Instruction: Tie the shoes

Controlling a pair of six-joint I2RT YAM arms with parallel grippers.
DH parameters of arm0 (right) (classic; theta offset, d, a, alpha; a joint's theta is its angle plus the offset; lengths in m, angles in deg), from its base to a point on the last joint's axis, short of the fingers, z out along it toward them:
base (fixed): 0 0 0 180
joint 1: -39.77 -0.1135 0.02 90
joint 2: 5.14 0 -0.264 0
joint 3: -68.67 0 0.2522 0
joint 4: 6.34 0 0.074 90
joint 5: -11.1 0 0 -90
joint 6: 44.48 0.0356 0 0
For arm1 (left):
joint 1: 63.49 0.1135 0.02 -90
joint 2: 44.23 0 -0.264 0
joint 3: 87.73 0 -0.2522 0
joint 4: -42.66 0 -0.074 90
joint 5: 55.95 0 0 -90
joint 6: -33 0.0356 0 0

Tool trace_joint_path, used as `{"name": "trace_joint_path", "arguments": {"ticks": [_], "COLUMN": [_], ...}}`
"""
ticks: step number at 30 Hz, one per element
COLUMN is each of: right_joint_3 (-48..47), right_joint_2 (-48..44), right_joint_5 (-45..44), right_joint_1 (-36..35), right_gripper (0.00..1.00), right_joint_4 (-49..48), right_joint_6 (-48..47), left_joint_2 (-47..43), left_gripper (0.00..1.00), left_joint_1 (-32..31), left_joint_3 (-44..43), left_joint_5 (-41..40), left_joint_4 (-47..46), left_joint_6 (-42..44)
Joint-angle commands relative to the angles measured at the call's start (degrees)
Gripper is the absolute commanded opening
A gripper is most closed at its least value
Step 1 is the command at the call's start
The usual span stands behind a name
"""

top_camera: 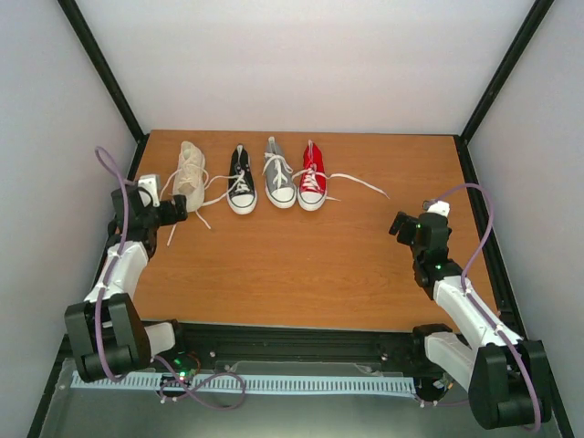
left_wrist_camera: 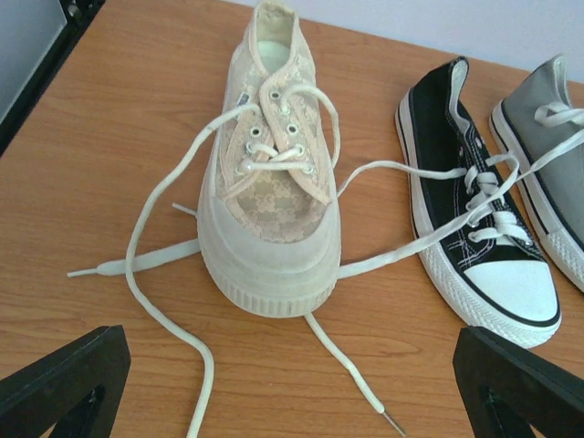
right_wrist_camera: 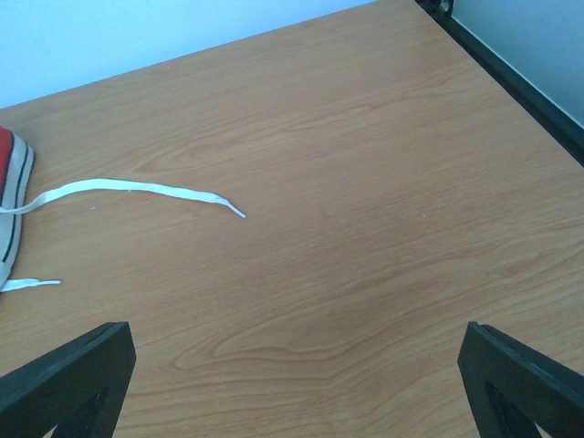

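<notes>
Four small sneakers stand in a row at the back of the table, toes toward me: a cream high-top (top_camera: 190, 173), a black one (top_camera: 241, 181), a grey one (top_camera: 278, 173) and a red one (top_camera: 312, 177). All have loose white laces spread on the wood. My left gripper (top_camera: 173, 212) is open and empty, just in front of the cream shoe (left_wrist_camera: 269, 173); lace ends (left_wrist_camera: 356, 374) lie on the table below its fingers. The black shoe (left_wrist_camera: 479, 219) lies to the right. My right gripper (top_camera: 401, 224) is open and empty, right of the row, over bare wood. A red-shoe lace (right_wrist_camera: 146, 190) trails toward it.
The wooden table (top_camera: 301, 265) is enclosed by white walls with black frame posts (top_camera: 102, 68). A black rail runs along the near edge (top_camera: 301, 333). The table's right edge shows in the right wrist view (right_wrist_camera: 520, 87).
</notes>
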Motion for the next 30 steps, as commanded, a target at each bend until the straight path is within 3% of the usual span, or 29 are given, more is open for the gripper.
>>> {"name": "trace_joint_path", "arguments": {"ticks": [1,6,9,14,18,22,28,30], "right_joint_3": [0.0,-3.7,-8.8,-29.6,-49.9,-67.3,-89.6,-95.1], "right_joint_2": [-1.2,1.3,6.8,23.8,42.6,58.2,78.4,83.2], "right_joint_5": [3.7,20.3,27.5,15.3,8.3,2.9,1.8,0.1], "right_joint_1": [0.2,0.2,-1.1,-12.7,-17.6,-21.1,-21.9,-21.8], "right_gripper": [1.00,1.00,0.99,0.95,0.91,0.88,0.83,0.73], "right_joint_4": [-3.8,-9.0,-12.5,0.9,14.6,23.5,35.6,39.4], "right_joint_6": [0.5,2.2,5.4,0.4,-0.1,-0.6,-0.2,-0.2], "left_joint_2": [1.3,2.6,2.5,3.2,5.7,5.6,8.9,9.3], "left_gripper": [1.00,1.00,1.00,1.00,1.00,1.00,1.00,1.00], "left_joint_1": [-0.2,-0.2,-0.3,-2.5,-8.0,-15.2,-18.4,-18.7], "left_joint_3": [-2.6,-5.0,-6.6,-12.4,-18.3,-18.2,-19.9,-19.7], "left_joint_5": [0.3,1.4,-2.2,-1.6,0.2,-3.9,-4.3,-5.6], "left_joint_4": [0.8,2.2,1.7,4.2,9.1,9.1,11.6,11.7], "left_joint_6": [-0.6,3.6,6.5,8.8,10.0,12.1,11.3,11.5]}}
